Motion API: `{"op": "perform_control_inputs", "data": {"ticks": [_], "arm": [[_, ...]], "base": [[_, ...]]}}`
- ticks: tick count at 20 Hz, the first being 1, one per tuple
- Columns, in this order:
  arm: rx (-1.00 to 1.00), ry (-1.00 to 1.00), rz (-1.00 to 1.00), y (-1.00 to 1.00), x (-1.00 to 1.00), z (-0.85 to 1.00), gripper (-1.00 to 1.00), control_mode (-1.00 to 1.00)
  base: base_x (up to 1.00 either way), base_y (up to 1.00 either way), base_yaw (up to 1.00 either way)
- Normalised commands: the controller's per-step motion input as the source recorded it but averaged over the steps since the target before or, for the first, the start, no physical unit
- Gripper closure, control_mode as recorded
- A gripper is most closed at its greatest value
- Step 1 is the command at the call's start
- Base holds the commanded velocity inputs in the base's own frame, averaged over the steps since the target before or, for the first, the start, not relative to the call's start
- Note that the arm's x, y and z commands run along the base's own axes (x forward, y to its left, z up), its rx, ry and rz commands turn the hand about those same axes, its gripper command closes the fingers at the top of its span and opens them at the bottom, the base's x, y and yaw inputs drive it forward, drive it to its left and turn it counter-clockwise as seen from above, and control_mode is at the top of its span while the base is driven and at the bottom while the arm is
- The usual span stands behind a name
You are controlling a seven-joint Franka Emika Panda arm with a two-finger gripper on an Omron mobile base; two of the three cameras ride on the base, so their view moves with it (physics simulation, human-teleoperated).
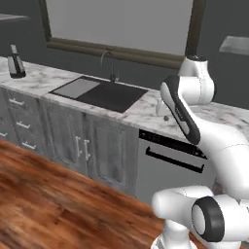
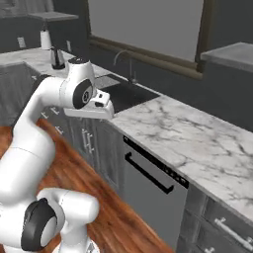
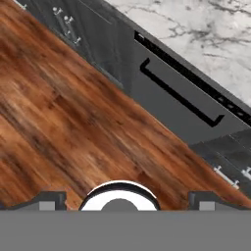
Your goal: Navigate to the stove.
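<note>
The stove is out of view; no black cooktop with ring burner marks appears on the counter stretch ahead. My gripper (image 3: 126, 200) is open with nothing between its tips, which stand wide apart at the bottom of the hand view. It points down at the wooden floor (image 3: 73, 127) in front of a dark dishwasher front (image 3: 176, 98). In the right base view the hand (image 2: 94, 107) hangs folded close to the arm, above the cabinet fronts.
A marble counter (image 1: 146, 109) runs along the wall with a black recessed sink (image 1: 104, 93) and its faucet (image 1: 111, 63). The dishwasher (image 1: 170, 158) sits under the counter, with grey cabinets (image 1: 73, 141) to its left. A dark appliance (image 1: 15, 62) stands at the counter's far left.
</note>
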Motion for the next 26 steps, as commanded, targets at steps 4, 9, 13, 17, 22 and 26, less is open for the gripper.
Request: {"op": "perform_control_inputs", "data": {"ticks": [4, 9, 13, 17, 22, 26], "arm": [[0.00, 0.00, 0.00, 0.00, 0.00, 0.00, -1.00, 1.00], [0.00, 0.00, 0.00, 0.00, 0.00, 0.00, -1.00, 1.00], [0.00, 0.00, 0.00, 0.00, 0.00, 0.00, -1.00, 1.00], [0.00, 0.00, 0.00, 0.00, 0.00, 0.00, -1.00, 1.00], [0.00, 0.00, 0.00, 0.00, 0.00, 0.00, -1.00, 1.00], [0.00, 0.00, 0.00, 0.00, 0.00, 0.00, -1.00, 1.00]], "base": [[0.03, 0.67, 0.63], [0.00, 0.67, 0.66], [0.00, 0.58, 0.68], [0.03, 0.41, 0.68], [0.23, 0.07, 0.71], [0.92, -0.42, 0.54]]}}
